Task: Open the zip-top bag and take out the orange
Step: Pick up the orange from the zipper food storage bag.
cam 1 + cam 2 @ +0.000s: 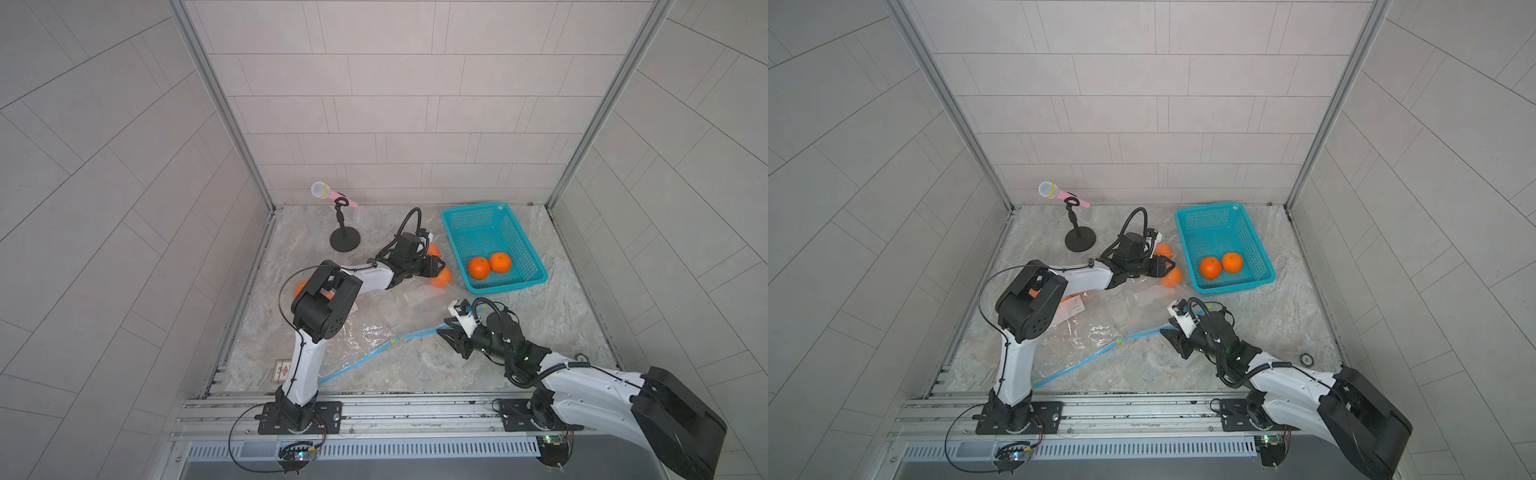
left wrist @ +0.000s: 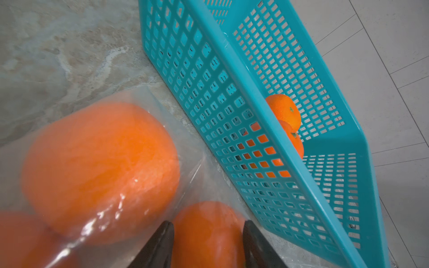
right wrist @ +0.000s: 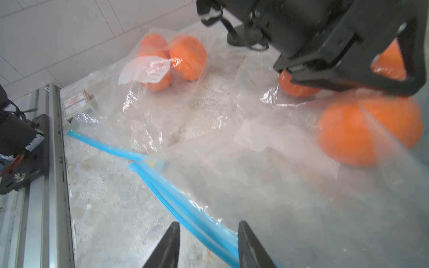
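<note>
Where the right arm reaches, by the rail: right gripper low over the table, fingers partly apart, 1 on each side of the blue zip strip, not clamped on it.
Film: clear zip-top bag spread flat, zip edge toward the rail.
By the left elbow: 3 oranges under film with a white label; same bag or a 2nd, cannot tell.
Far end of film: left gripper, fingers about half apart, pressed on both sides of 1 orange through the plastic.
Fruit position: inside the bag, on the table, just beside the basket; 2 more oranges next to it.
Basket contents: 2 oranges, touching.
Back wall: pink microphone tilted on a black stand.
</note>
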### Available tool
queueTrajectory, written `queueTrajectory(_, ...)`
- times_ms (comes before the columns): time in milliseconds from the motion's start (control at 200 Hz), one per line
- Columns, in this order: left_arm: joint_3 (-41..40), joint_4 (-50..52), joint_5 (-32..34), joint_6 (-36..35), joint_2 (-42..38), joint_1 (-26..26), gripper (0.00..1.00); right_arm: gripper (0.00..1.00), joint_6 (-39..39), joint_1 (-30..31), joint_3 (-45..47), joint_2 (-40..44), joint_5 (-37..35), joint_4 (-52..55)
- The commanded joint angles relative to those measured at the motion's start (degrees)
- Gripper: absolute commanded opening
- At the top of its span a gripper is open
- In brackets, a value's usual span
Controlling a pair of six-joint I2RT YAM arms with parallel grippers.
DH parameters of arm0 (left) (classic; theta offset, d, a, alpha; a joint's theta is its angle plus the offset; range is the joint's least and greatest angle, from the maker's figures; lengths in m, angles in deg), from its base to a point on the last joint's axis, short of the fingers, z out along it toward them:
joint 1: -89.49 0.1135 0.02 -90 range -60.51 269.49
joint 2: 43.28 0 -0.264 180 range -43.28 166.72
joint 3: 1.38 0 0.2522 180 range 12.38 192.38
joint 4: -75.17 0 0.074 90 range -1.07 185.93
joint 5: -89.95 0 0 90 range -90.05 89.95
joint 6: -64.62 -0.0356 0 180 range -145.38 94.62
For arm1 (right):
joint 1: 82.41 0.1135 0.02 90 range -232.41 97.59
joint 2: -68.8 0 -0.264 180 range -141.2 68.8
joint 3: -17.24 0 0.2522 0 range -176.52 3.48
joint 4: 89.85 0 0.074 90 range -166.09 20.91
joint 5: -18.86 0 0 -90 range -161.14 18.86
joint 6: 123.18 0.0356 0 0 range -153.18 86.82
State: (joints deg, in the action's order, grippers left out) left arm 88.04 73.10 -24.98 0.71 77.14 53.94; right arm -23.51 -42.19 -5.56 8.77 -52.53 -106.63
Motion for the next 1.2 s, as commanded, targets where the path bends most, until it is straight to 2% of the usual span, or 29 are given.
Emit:
queueTrajectory(0,-2.76,4.9,2.94,-1.28,-0.22,-0.22,0.53,0.42,-1.57,0.36,-0.25,-2.22,-1.96,-4.18)
queueTrajectory(75,-3.87,4.24,2.98,-1.3,-0.6,-0.27,0.53,0.42,-1.99,0.3,-1.01,-4.94,-3.47,-6.01)
queueTrajectory(145,-4.44,4.36,3.53,-1.3,-0.99,-0.25,0.53,0.41,-1.41,0.37,-0.75,-6.3,-1.3,-9.52)
queueTrajectory(280,-4.49,4.58,4.34,-0.99,-1.03,-0.15,0.53,0.41,4.18,1.42,3.13,-3.26,0.25,-15.58)
queueTrajectory(340,-4.31,4.64,4.25,-0.87,-0.82,-0.14,0.53,0.41,5.49,3.79,3.26,0.35,-0.59,-10.69)
queueTrajectory(425,-3.92,5.33,4.42,-1.1,-0.87,-0.16,0.53,0.43,3.87,9.69,1.14,5.4,-8.03,2.39)
queueTrajectory(485,-3.9,5.55,4.76,-1.08,-1.09,-0.17,0.53,0.44,3.05,11.59,0.64,7.32,-10.78,5.72)
queueTrajectory(615,-4.56,5.42,5.5,-0.87,-1.82,-0.21,0.53,0.44,3.68,11.63,2.03,7.36,-13.63,3.52)
queueTrajectory(901,-5.48,5.47,4.81,-0.56,-2.85,-0.2,0.53,0.43,1.11,11.27,0.02,-1.6,-13.16,-3.8)
queueTrajectory(1081,-6.31,5.15,4.57,-0.42,-2.79,-0.17,0.53,0.44,1.99,7.32,0.47,-3.18,-12.48,-6.87)
queueTrajectory(1196,-8.15,3.83,4.34,0.01,-3.71,-0.25,0.51,0.44,2.63,4.92,-0.65,-1.73,-9.8,-4.35)
